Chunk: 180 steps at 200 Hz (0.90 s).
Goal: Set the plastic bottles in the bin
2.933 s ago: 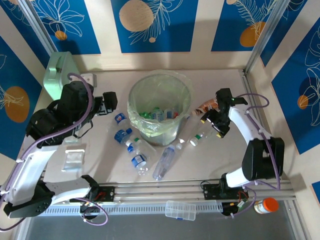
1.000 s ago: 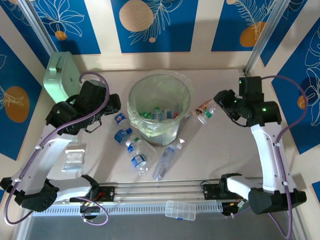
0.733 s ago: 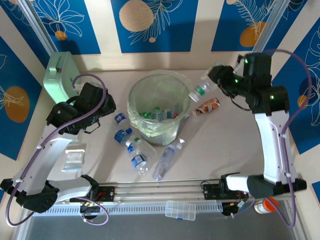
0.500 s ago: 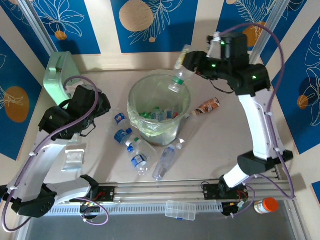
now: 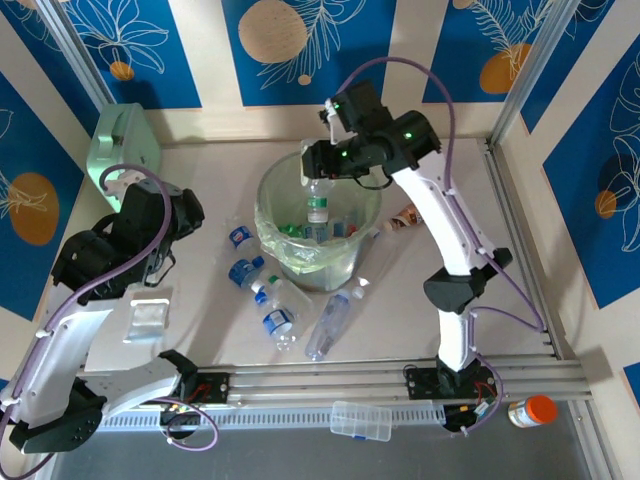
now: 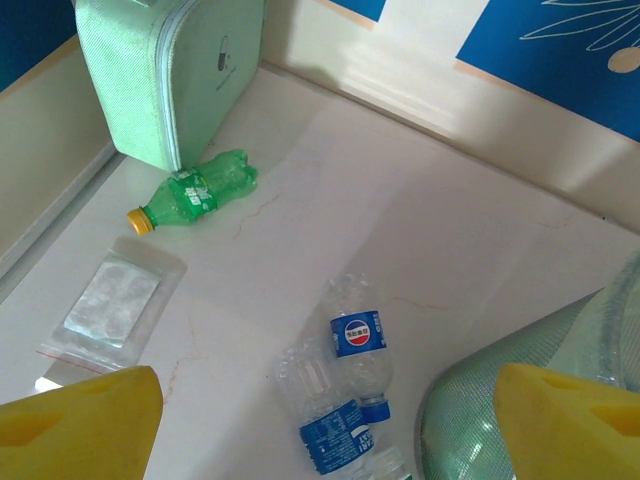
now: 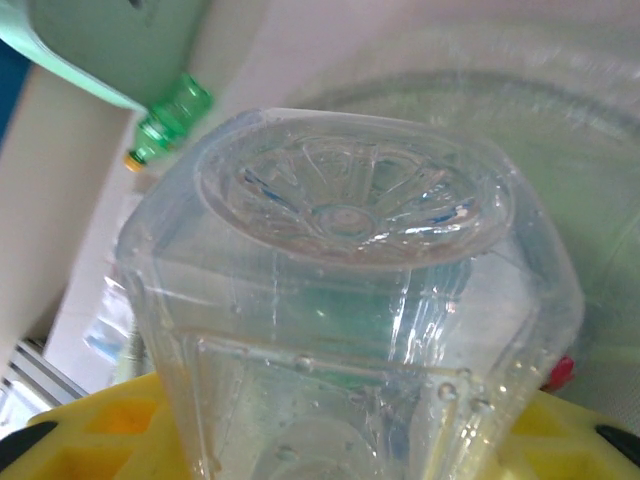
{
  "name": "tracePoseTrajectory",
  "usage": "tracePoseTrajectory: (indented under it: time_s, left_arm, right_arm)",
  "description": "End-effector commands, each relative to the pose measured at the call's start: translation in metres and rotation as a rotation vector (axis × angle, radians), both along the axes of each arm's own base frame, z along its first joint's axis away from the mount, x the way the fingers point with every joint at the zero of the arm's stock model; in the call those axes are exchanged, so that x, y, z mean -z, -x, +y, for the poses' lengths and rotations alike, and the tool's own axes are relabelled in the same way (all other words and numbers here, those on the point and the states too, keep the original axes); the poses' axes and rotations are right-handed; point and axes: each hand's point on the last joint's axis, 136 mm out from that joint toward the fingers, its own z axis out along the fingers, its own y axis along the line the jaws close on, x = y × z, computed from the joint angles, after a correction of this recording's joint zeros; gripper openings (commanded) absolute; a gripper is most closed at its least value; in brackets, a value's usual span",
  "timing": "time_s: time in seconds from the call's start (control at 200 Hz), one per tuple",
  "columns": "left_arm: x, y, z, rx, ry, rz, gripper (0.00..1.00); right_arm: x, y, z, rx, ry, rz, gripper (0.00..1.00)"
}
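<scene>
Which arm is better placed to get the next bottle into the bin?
Right. The right fingers grip a clear bottle hanging cap-down over the bin, so it probably only needs to let go. The left fingers are open and empty above blue-labelled bottles lying on the table.

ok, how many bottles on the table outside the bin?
8: three blue-labelled and a clear green-capped one left-front of the bin, a long clear one in front, a clear one and an orange-labelled one right, a green one by the case. More may be hidden.
</scene>
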Motion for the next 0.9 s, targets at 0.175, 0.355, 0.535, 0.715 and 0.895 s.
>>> tracePoseTrajectory:
  time_s: [0.175, 0.355, 0.535, 0.715, 0.895]
  left_arm:
    - [0.006, 0.01, 0.012, -0.015, -0.049, 0.028, 0.87]
    - [0.008, 0.013, 0.014, -0.014, -0.054, 0.038, 0.87]
    - [0.008, 0.015, 0.014, -0.011, -0.053, 0.039, 0.88]
    - [0.005, 0.014, 0.01, 0.021, -0.044, 0.031, 0.89]
    - [0.0, 0.013, 0.008, 0.039, -0.044, 0.013, 0.89]
  right_arm:
    - [0.056, 0.016, 0.013, -0.067, 0.158, 0.12, 0.43]
    - [0.088, 0.015, 0.024, -0.076, 0.168, 0.198, 0.43]
    - [0.12, 0.017, 0.036, -0.089, 0.199, 0.259, 0.48]
    - [0.146, 0.017, 0.039, -0.081, 0.221, 0.304, 0.52]
    - [0.148, 0.013, 0.041, -0.077, 0.217, 0.304, 0.64]
